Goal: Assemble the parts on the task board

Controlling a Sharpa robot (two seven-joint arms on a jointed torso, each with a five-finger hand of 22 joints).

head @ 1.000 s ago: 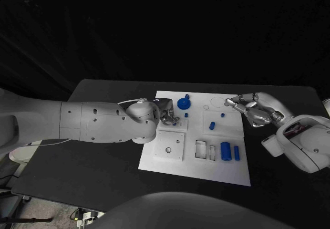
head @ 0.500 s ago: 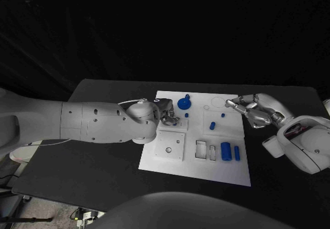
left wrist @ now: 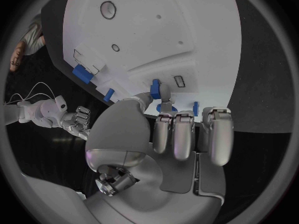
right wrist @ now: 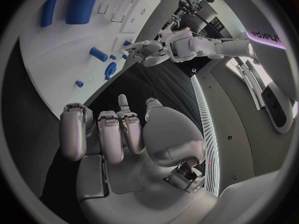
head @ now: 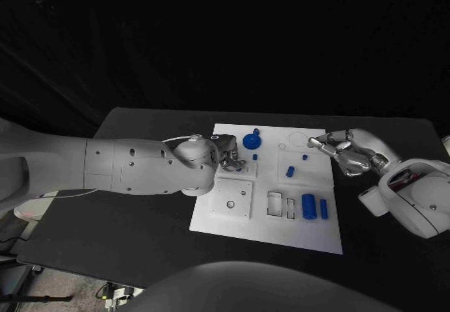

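The white task board (head: 272,224) lies mid-table. My left hand (head: 229,159) rests over its upper left, beside a round blue part (head: 251,140). In the left wrist view, thumb and one finger pinch a small blue peg (left wrist: 155,88) on the board (left wrist: 187,35), and the other fingers (left wrist: 182,134) are curled. My right hand (head: 344,151) hovers at the board's right edge, fingers curled in on nothing. Loose on the board lie another small peg (head: 305,156), a short cylinder (head: 290,171), a thick cylinder (head: 309,205) and a thin bar (head: 322,208).
A raised square plate with a hole (head: 231,200) and two rectangular slots (head: 275,203) sit on the board's lower half. Bare black table (head: 131,227) surrounds the board. The right wrist view shows the thick cylinder (right wrist: 84,2) and my left hand (right wrist: 146,50) across the board.
My right hand has drifted slightly right and toward me, fingertips still over the board's edge. The left hand and the parts have stayed put.
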